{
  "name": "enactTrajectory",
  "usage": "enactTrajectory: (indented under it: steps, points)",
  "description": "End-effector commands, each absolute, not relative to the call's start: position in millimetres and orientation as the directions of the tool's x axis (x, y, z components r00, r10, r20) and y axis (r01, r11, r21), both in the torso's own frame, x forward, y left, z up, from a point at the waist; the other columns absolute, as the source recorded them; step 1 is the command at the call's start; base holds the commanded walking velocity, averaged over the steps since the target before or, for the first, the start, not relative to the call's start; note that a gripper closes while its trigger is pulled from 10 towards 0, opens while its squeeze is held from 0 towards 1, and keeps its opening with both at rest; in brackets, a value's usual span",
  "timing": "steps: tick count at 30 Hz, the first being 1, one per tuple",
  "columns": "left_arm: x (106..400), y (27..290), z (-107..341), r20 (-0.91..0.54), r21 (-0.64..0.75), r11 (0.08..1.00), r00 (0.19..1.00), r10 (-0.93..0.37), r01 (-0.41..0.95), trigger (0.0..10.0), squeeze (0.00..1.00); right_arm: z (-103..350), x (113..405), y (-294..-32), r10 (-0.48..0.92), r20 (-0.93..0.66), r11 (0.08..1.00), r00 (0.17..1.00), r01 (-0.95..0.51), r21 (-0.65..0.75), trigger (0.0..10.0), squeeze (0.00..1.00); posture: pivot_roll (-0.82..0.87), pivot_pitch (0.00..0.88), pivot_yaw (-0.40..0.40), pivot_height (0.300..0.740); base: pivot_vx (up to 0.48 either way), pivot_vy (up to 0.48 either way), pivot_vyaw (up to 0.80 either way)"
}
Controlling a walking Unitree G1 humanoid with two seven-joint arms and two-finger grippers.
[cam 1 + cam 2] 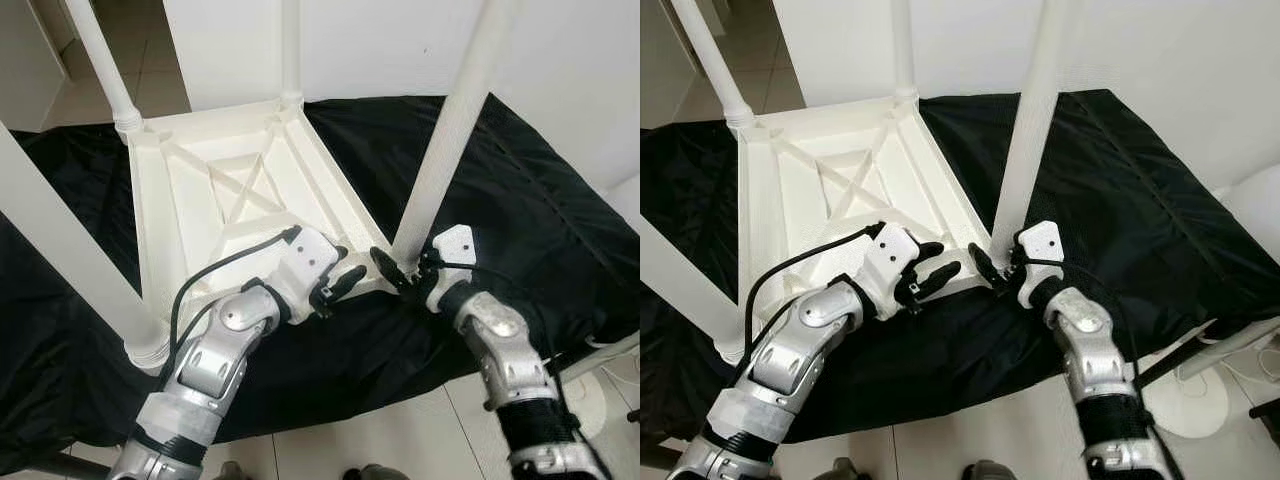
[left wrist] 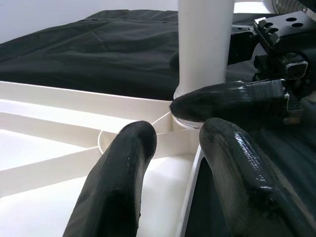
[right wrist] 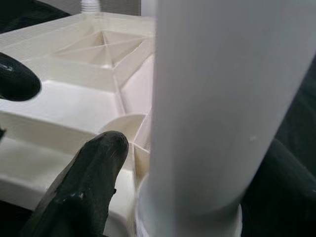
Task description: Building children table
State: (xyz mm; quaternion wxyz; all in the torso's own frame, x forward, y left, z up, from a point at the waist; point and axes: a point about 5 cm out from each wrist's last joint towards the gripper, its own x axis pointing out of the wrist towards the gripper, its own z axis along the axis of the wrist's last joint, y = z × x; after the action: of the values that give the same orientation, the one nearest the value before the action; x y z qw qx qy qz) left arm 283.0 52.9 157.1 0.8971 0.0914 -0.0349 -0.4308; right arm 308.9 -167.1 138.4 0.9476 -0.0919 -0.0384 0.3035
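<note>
Right gripper (image 1: 400,272) around table leg (image 1: 450,140)

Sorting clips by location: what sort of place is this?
Likely a room in a home: tiled floor, plain white wall, and an upturned white children's table on a black cloth.

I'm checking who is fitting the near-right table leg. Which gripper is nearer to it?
Right. The right gripper has its fingers on either side of the leg at its base. The left gripper is beside it, straddling the tabletop's rim, apart from the leg.
</note>
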Motion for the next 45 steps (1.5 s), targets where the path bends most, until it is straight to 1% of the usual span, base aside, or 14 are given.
enactTrajectory:
  steps: [1, 9, 10, 11, 23, 24, 28, 30, 32, 33, 35, 40, 42, 45]
  points:
    - [284.6, 53.6, 157.6, -0.011, 0.197, 0.625, 0.639, -0.769, 0.755, 10.0, 0.00, 136.4, 313.0, -166.5, 0.625, -0.007, 0.762, 0.780, -0.612, -0.212, 10.0, 0.00, -0.09, 0.027, 0.019, 0.740, 0.000, 0.000, 0.00]
    - [285.9, 53.2, 158.2, -0.010, 0.196, 0.622, 0.636, -0.772, 0.758, 10.0, 0.00, 133.9, 325.1, -169.2, 0.659, -0.058, 0.720, 0.750, -0.651, -0.241, 10.0, 0.00, -0.09, 0.025, 0.022, 0.740, 0.000, 0.000, 0.00]
    - [285.7, 52.8, 158.3, -0.009, 0.196, 0.621, 0.635, -0.773, 0.759, 10.0, 0.00, 133.5, 326.0, -168.9, 0.663, -0.061, 0.716, 0.746, -0.656, -0.238, 8.9, 0.00, -0.09, 0.025, 0.022, 0.740, 0.000, 0.000, 0.00]
    - [284.6, 51.3, 158.1, -0.011, 0.196, 0.614, 0.628, -0.778, 0.765, 10.0, 0.00, 131.3, 326.9, -169.1, 0.664, -0.074, 0.712, 0.744, -0.659, -0.241, 0.0, 0.00, -0.09, 0.022, 0.023, 0.740, 0.000, 0.000, 0.00]
    - [280.4, 50.5, 155.8, -0.025, 0.196, 0.591, 0.606, -0.795, 0.783, 10.0, 0.00, 119.1, 318.5, -170.7, 0.662, -0.066, 0.729, 0.747, -0.662, -0.175, 0.0, 0.00, -0.08, 0.028, 0.022, 0.740, 0.000, 0.000, 0.00]
    - [280.0, 50.3, 155.3, -0.026, 0.195, 0.590, 0.605, -0.796, 0.784, 10.0, 0.00, 119.7, 318.4, -170.0, 0.642, -0.051, 0.749, 0.765, -0.641, -0.168, 10.0, 0.00, -0.08, 0.028, 0.021, 0.740, 0.000, 0.000, 0.00]
    - [279.3, 50.1, 154.8, -0.027, 0.194, 0.588, 0.603, -0.797, 0.785, 10.0, 0.00, 120.5, 318.6, -168.5, 0.616, -0.022, 0.778, 0.788, -0.612, -0.143, 10.0, 0.00, -0.08, 0.029, 0.019, 0.740, 0.000, 0.000, 0.00]
    - [278.6, 50.1, 154.4, -0.027, 0.193, 0.586, 0.602, -0.798, 0.787, 10.0, 0.00, 120.4, 319.4, -166.2, 0.559, -0.005, 0.820, 0.829, -0.554, -0.140, 10.0, 0.00, -0.09, 0.026, 0.016, 0.740, 0.000, 0.000, 0.00]
    - [278.5, 49.8, 154.1, -0.028, 0.192, 0.585, 0.600, -0.800, 0.788, 10.0, 0.00, 121.2, 319.3, -161.4, 0.441, 0.020, 0.891, 0.897, -0.434, -0.135, 10.0, 0.00, -0.08, 0.027, 0.015, 0.740, 0.000, 0.000, 0.00]
    - [278.5, 49.8, 154.1, -0.028, 0.192, 0.585, 0.600, -0.800, 0.788, 10.0, 0.00, 121.2, 319.3, -161.4, 0.441, 0.020, 0.891, 0.897, -0.434, -0.135, 10.0, 0.00, -0.08, 0.027, 0.015, 0.740, 0.000, 0.000, 0.00]
    - [277.6, 49.8, 153.8, -0.028, 0.189, 0.583, 0.598, -0.801, 0.790, 10.0, 0.00, 120.7, 315.6, -156.4, 0.330, 0.033, 0.940, 0.944, -0.324, -0.108, 10.0, 0.00, -0.08, 0.027, 0.015, 0.740, 0.000, 0.000, 0.00]
    - [275.7, 50.0, 153.1, -0.030, 0.188, 0.580, 0.595, -0.803, 0.793, 10.0, 0.00, 117.6, 309.5, -149.9, 0.199, 0.027, 0.979, 0.980, -0.198, -0.041, 10.0, 0.00, -0.08, 0.027, 0.016, 0.740, 0.000, 0.000, 0.00]
    - [275.4, 49.9, 152.8, -0.033, 0.188, 0.576, 0.591, -0.806, 0.796, 10.0, 0.00, 109.4, 305.3, -143.7, 0.072, -0.019, 0.995, 0.997, -0.074, -0.071, 10.0, 0.00, -0.09, 0.030, 0.018, 0.740, 0.000, 0.000, 0.00]
    - [275.0, 49.6, 152.7, -0.034, 0.188, 0.574, 0.589, -0.807, 0.797, 10.0, 0.00, 103.6, 301.9, -137.6, -0.006, -0.045, 0.998, 0.999, 0.003, -0.067, 10.0, 0.00, -0.09, 0.028, 0.016, 0.740, 0.000, 0.000, 0.00]
